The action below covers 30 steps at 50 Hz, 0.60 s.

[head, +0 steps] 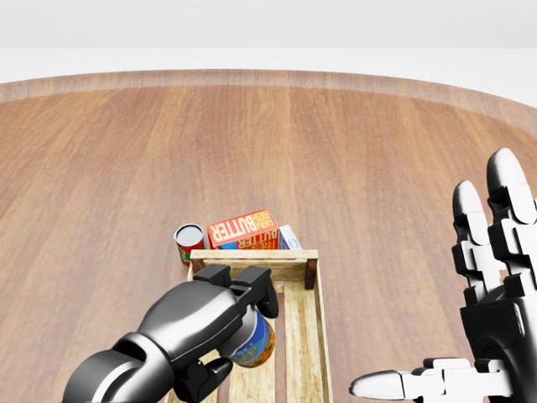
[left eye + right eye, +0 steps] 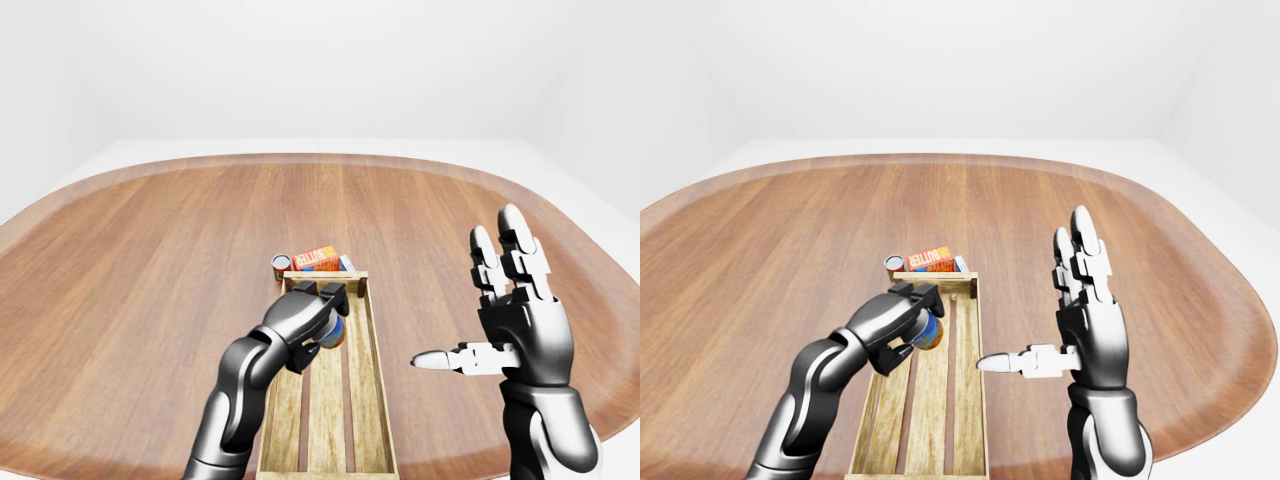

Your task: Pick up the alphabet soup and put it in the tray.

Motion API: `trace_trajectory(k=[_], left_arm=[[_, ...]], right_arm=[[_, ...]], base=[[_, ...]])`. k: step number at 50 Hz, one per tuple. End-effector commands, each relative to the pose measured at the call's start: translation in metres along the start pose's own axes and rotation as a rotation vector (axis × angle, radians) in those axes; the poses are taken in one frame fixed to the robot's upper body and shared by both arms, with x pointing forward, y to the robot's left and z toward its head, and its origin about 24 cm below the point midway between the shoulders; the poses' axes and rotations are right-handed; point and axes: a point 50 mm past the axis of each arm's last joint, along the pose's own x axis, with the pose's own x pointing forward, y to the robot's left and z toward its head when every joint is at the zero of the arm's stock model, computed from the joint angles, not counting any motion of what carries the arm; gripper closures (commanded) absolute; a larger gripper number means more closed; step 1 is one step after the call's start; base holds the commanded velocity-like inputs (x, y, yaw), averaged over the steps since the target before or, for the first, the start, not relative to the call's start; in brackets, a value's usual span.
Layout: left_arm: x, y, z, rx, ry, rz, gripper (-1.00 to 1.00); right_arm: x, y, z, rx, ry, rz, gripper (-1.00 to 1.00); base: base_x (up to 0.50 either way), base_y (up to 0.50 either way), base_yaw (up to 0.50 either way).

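Note:
The alphabet soup can (image 1: 257,344), with a blue and yellow label, is in my left hand (image 1: 237,329). The fingers close round it and hold it tilted just above the upper end of the wooden slatted tray (image 1: 252,254). It also shows in the left-eye view (image 2: 336,331). The tray runs from the middle of the view down to its bottom edge (image 2: 376,365). My right hand (image 2: 468,300) is open and empty. It is raised with fingers pointing up and thumb pointing left, to the right of the tray.
A small red can (image 1: 188,242), an orange butter box (image 1: 243,229) and a white-and-blue carton (image 1: 289,238) stand just beyond the tray's upper end. All rest on a large oval wooden table (image 1: 377,151) in a white room.

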Motion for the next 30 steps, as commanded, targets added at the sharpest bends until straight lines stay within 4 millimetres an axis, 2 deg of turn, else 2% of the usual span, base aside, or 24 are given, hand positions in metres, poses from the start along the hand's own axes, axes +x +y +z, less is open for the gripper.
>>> trace_trajectory(k=[1, 6, 7, 15, 18, 21, 25, 30], left_arm=[[0.008, -0.018, 0.008, 0.045, 0.02, -0.071, 0.98], [0.012, -0.02, 0.012, 0.049, 0.011, -0.084, 0.98], [0.015, -0.028, 0.009, 0.052, 0.026, -0.121, 0.98], [0.018, -0.044, 0.004, 0.09, 0.066, -0.195, 0.98], [0.019, -0.043, -0.001, 0.165, 0.11, -0.156, 0.98], [0.018, -0.046, 0.005, 0.157, 0.098, -0.165, 0.98], [0.023, -0.046, -0.002, 0.221, 0.138, -0.141, 0.98], [0.022, -0.045, 0.001, 0.216, 0.135, -0.143, 0.98]], right_arm=[[0.0, 0.0, -0.001, 0.0, 0.002, 0.0, -1.0], [0.0, 0.0, 0.0, 0.001, -0.002, 0.001, -1.0], [0.0, -0.001, 0.001, -0.001, -0.006, -0.002, -1.0], [0.0, -0.001, 0.002, 0.001, -0.009, -0.003, -1.0], [0.0, -0.002, 0.002, 0.001, -0.009, -0.006, -1.0], [0.0, -0.001, 0.003, -0.002, -0.012, -0.005, -1.0], [0.0, -0.002, 0.003, 0.0, -0.011, -0.006, -1.0], [-0.001, -0.002, 0.003, 0.0, -0.012, -0.007, -1.0]], base=[[0.0, 0.0, 0.0], [0.0, 0.0, 0.0], [0.0, 0.0, 0.0], [0.0, 0.0, 0.0], [0.0, 0.0, 0.0], [0.0, 0.0, 0.0], [0.0, 0.0, 0.0], [0.0, 0.0, 0.0]])
